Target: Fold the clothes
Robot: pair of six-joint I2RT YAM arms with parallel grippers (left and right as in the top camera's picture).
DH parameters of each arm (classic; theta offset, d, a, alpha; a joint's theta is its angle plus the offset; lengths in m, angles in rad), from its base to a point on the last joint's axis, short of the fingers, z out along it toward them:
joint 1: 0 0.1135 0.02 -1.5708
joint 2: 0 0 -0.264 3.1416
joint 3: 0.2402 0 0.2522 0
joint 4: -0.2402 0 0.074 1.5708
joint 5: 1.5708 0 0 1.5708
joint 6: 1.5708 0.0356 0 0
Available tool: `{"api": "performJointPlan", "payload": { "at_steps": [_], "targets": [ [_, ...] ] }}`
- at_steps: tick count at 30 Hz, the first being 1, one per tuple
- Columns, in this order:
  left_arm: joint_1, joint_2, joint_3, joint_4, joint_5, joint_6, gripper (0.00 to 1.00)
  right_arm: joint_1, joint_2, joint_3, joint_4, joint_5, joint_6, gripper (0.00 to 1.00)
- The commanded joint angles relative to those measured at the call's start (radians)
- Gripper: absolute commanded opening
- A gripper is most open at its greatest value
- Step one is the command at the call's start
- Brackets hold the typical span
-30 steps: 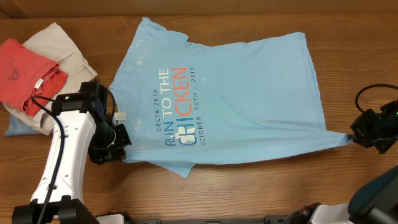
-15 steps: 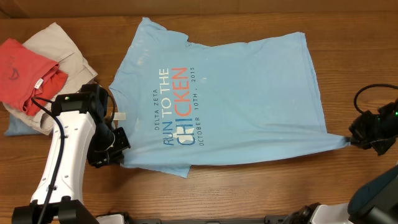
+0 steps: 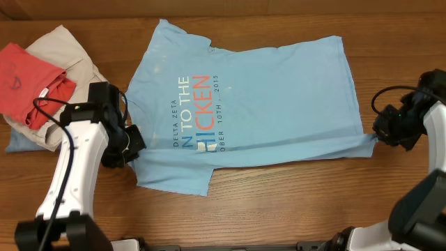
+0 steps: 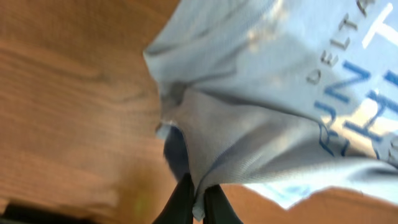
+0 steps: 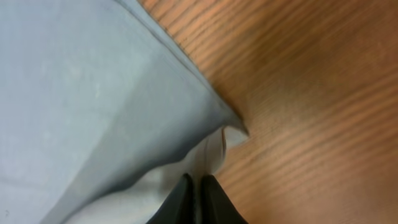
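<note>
The arms should, by judgement, carry the pinched near edge of the T-shirt (image 3: 279,90) toward the far side together and level, so the crease runs straight and the cloth is taut without dragging over the table (image 3: 279,209). The shirt lies spread mid-table, collar left and hem right, its near strip already turned over the lettering. The left gripper (image 3: 131,148) is clamped on its near-left edge and the right gripper (image 3: 380,132) on its near-right hem corner, the shirt stretched between them.
</note>
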Motion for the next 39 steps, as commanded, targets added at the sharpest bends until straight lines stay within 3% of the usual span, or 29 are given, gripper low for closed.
{"api": "performJointPlan", "payload": {
  "at_steps": [1, 12, 18, 26, 31, 39],
  "targets": [
    [-0.002, 0.080, -0.002, 0.059, -0.048, -0.017, 0.04, -0.020, 0.068, 0.027, 0.053, 0.019, 0.024, 0.08],
    [0.003, 0.344, -0.002, 0.253, 0.020, -0.016, 0.04, 0.000, 0.188, 0.027, 0.117, 0.016, 0.020, 0.07],
    [0.032, 0.344, 0.005, 0.340, 0.070, -0.015, 0.04, 0.000, 0.188, 0.027, 0.193, -0.164, -0.065, 0.04],
    [0.089, 0.343, 0.010, 0.430, 0.291, 0.029, 0.04, 0.000, 0.188, 0.027, 0.287, -0.296, -0.114, 0.04],
    [0.093, 0.343, 0.010, 0.480, 0.293, 0.034, 0.04, 0.000, 0.188, 0.027, 0.327, -0.279, -0.114, 0.04],
    [0.104, 0.343, 0.010, 0.571, 0.345, 0.026, 0.04, -0.002, 0.188, 0.027, 0.294, -0.095, -0.056, 0.05]
  ]
}}
